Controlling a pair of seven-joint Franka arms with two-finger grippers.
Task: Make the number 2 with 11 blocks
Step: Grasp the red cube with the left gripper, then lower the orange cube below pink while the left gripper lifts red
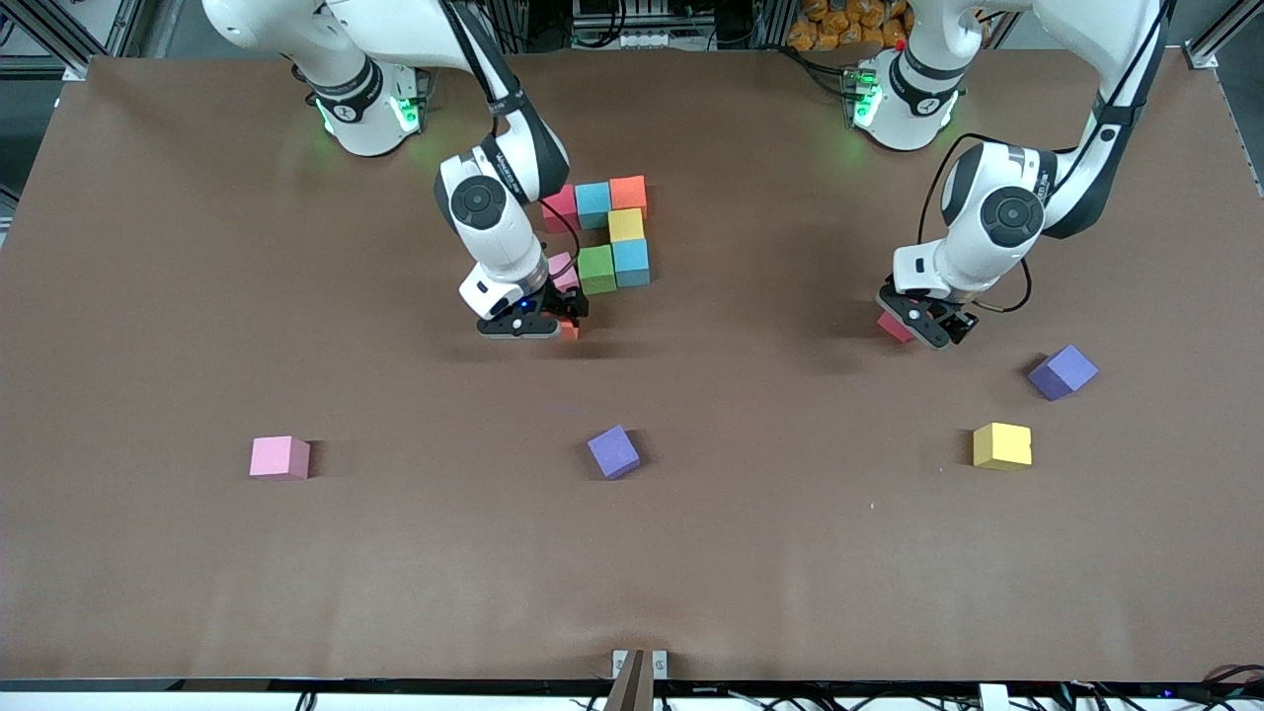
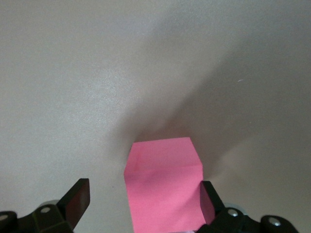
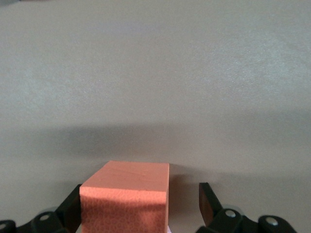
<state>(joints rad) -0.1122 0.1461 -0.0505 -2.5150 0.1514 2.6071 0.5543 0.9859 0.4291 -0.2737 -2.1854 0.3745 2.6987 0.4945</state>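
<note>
brown table (image 1: 197, 346); right gripper (image 3: 141, 208) open astride, seemingly, orange block (image 3: 127, 199)

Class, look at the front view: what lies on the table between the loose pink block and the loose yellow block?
In the front view, one purple cube lies between the pink block and the yellow block; otherwise that stretch of table is bare.

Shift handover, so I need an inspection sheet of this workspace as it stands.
Surface: brown table, no marks seen.
Job's things: cluster of blocks mid-table; pink cube, yellow cube loose.
Clutter: two purple cubes.
Grippers: right gripper open around orange cube; left gripper open around red cube.
Cables: black cable on left arm.
Surroundings: frame rails, wiring.
</note>
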